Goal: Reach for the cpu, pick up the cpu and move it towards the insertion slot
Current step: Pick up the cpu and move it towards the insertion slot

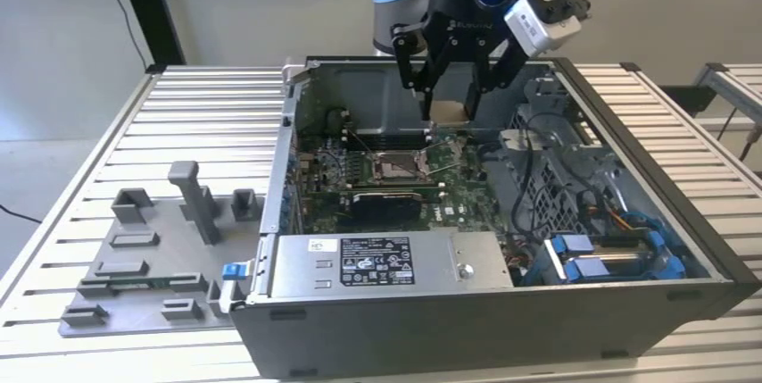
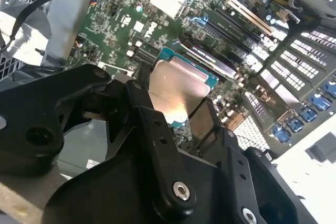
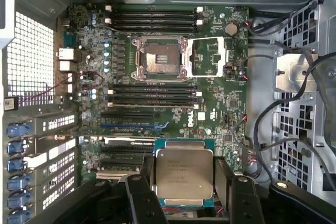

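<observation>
Fingers (image 3: 147, 192) of the gripper (image 1: 451, 108) are closed on the cpu (image 3: 185, 173), one black finger against each of two opposite edges, so the chip hangs flat with its silvery metal top facing the wrist cameras and its teal rim showing around it. In the second wrist view the same chip (image 2: 176, 90) sits between the black finger links, catching a bright reflection. In the exterior view the gripper hangs inside the open computer case (image 1: 666, 222), toward the case's back wall, and the chip (image 1: 449, 112) is held clear above the green circuit board (image 1: 459, 195), not touching it. The insertion slot (image 1: 394, 165) lies on that board below the chip and a little nearer the back wall of the case; its metal frame surrounds a dark centre. In the first wrist view the slot (image 3: 159, 57) stands open and bare, its load plate (image 3: 207, 56) swung out flat beside it, with rows of long black memory sockets (image 3: 152, 18) on both sides of it. The case rests on a ribbed metal tabletop (image 1: 202, 106), and a grey plastic fixture plate (image 1: 149, 262) lies on the tabletop just beside the case, at the exterior view's left.
</observation>
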{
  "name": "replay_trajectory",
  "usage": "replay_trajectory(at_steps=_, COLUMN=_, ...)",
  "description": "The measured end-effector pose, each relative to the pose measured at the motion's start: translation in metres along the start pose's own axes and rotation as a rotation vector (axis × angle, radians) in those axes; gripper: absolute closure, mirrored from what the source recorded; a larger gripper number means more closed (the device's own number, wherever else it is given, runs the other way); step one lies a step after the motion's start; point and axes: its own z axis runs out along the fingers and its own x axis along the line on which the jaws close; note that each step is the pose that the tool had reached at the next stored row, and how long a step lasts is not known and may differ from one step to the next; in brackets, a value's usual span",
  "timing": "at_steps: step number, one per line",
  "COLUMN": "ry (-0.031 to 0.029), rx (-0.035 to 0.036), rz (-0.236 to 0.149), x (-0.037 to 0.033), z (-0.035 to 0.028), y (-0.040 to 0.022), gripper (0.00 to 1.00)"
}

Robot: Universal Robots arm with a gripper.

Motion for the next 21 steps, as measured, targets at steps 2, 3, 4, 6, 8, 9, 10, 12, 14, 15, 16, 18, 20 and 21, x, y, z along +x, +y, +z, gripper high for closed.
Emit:
replay_trajectory(at_steps=2, ry=0.0, rx=0.0, rz=0.0, x=0.0, z=0.0, y=0.0001, gripper=1.0)
replay_trajectory(at_steps=3, ry=0.0, rx=0.0, rz=0.0, x=0.0, z=0.0, y=0.0001, gripper=1.0)
replay_trajectory(at_steps=4, ry=0.0, rx=0.0, rz=0.0, x=0.0, z=0.0, y=0.0001, gripper=1.0)
replay_trajectory(at_steps=6, ry=0.0, rx=-0.0001, rz=0.0, x=0.0, z=0.0002, y=0.0003, gripper=1.0)
replay_trajectory(at_steps=8, ry=0.0, rx=0.0001, rz=0.0, x=0.0, z=0.0002, y=0.001, gripper=1.0)
replay_trajectory(at_steps=9, ry=0.0, rx=0.0001, rz=0.0, x=0.0, z=0.0003, y=0.0015, gripper=1.0)
replay_trajectory(at_steps=10, ry=0.0, rx=0.0001, rz=0.0, x=0.0001, z=0.0004, y=0.0023, gripper=1.0)
replay_trajectory(at_steps=12, ry=0.0, rx=0.0, rz=0.0, x=0.0, z=0.0007, y=0.0042, gripper=1.0)
replay_trajectory(at_steps=14, ry=0.0, rx=0.0, rz=0.0, x=0.0, z=0.001, y=0.0066, gripper=1.0)
replay_trajectory(at_steps=15, ry=0.0, rx=0.0, rz=0.0, x=0.0001, z=0.0011, y=0.0078, gripper=1.0)
replay_trajectory(at_steps=16, ry=0.0, rx=0.0001, rz=0.0, x=0.0, z=0.0013, y=0.0089, gripper=1.0)
replay_trajectory(at_steps=18, ry=0.0, rx=0.0, rz=0.0, x=0.0001, z=0.0017, y=0.0113, gripper=1.0)
replay_trajectory(at_steps=20, ry=0.0, rx=0.0, rz=0.0, x=0.0001, z=0.002, y=0.0136, gripper=1.0)
replay_trajectory(at_steps=21, ry=0.0001, rx=0.0, rz=0.0, x=0.0001, z=0.0021, y=0.0148, gripper=1.0)
